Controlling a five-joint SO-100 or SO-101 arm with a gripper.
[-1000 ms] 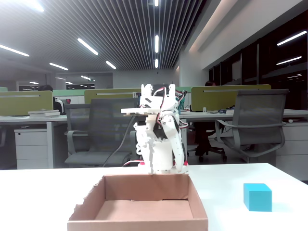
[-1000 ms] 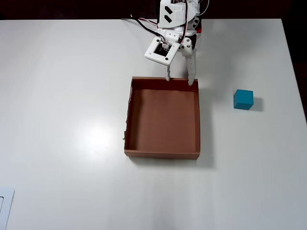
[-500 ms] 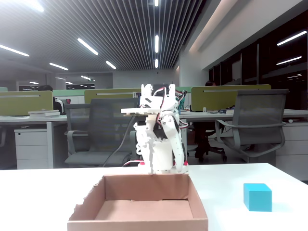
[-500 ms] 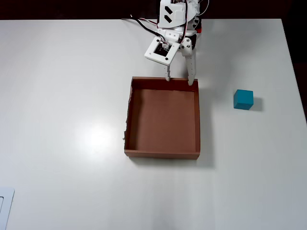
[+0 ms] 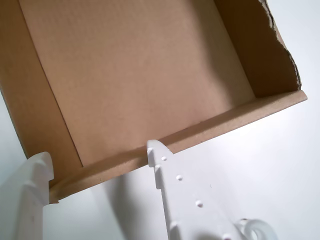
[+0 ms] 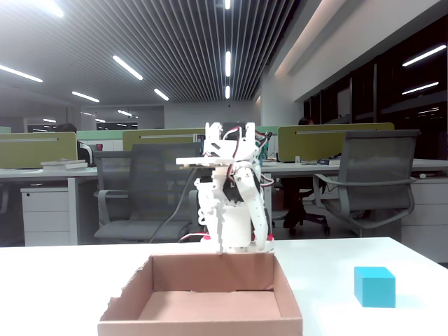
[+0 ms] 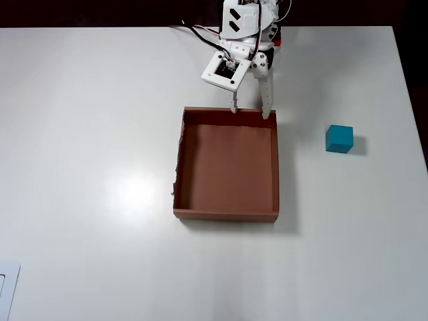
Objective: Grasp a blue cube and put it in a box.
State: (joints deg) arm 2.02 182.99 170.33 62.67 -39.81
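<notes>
A: Where does the white two-finger pincer (image 7: 251, 114) sit?

B: In the overhead view it hangs over the far wall of the shallow brown cardboard box (image 7: 227, 213), its two fingertips right at that wall's top edge. The fingers are spread apart with nothing between them. The wrist view shows the same: the pincer (image 5: 98, 157) has one white finger (image 5: 182, 192) on the right and the other low at the left edge, both over the near wall of the box (image 5: 260, 107), with the bare cardboard floor beyond them.

A: And the small cyan-blue cube (image 7: 340, 139)?

B: It rests on the plain white surface (image 7: 87, 134), well off to the pincer's right in the overhead view and a little farther from the arm's base, outside the box and apart from its right wall. In the fixed view the cube (image 6: 374, 286) stands right of the box (image 6: 203, 326), with the pincer (image 6: 245, 249) behind the box's back wall.

A: Anything in the box?

B: No. Its ragged torn edge lies on the side away from the cube, left in the overhead view.
</notes>
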